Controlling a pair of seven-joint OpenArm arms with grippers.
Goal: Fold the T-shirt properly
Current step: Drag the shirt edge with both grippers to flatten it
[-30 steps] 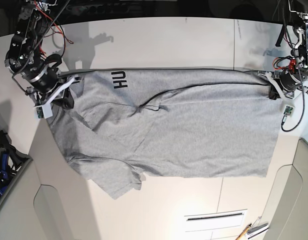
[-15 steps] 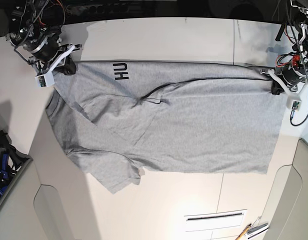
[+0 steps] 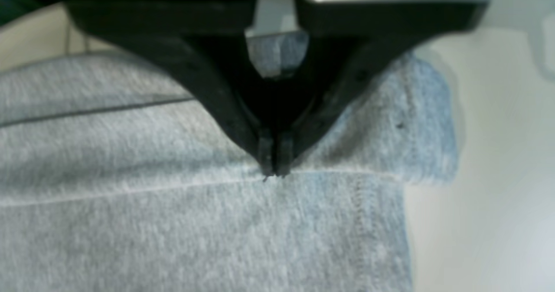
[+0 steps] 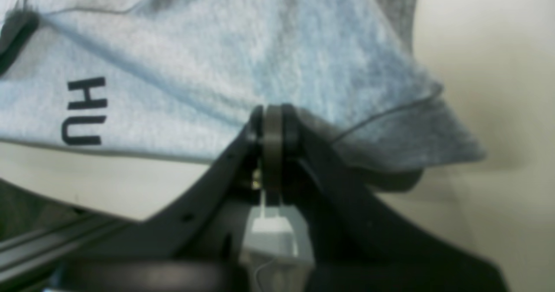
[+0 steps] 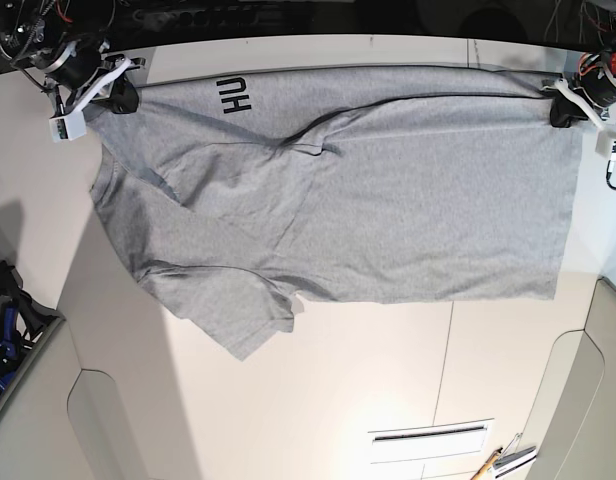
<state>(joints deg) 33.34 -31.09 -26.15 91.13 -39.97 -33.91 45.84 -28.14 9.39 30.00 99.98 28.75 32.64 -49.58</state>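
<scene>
T-shirt [image 5: 368,200] lies w/ long axis left-right in base view, neck end left, hem right; both end effectors, left [image 5: 561,108] & right [image 5: 118,95], clamped on its far corners.

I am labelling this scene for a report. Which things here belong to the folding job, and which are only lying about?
Belong to the job:
- T-shirt, grey, spread on the table
- left gripper, shut on its edge
- right gripper, shut on its edge

Only lying about:
- wooden-handled tool at the table's near edge
- dark and blue items beside the table
</scene>
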